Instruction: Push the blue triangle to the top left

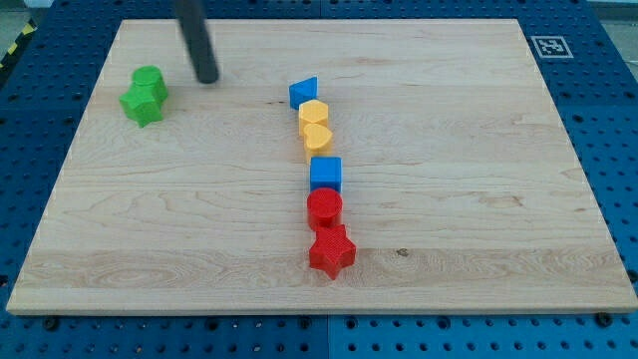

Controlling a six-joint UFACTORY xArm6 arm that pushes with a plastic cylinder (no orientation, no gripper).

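While my tip [207,78] sits upper left, you see small blue plastic triangle block [303,93] to its right, top of the block column | no jaws, bare rod | tip on wrong side for leftward push

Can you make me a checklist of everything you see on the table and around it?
Surface: wooden board, flat, with a small dark mark near the bottom.
Job's things: blue triangle at the top of a line of blocks in the middle, touching the yellow hexagon.
Clutter: green block at the view's left; blue cube, red round block and red star below the heart.
My tip: my tip is between the green block and the blue triangle, touching neither.
Cables: nothing seen.
Surroundings: blue table with holes; black and white tag at the top right corner.
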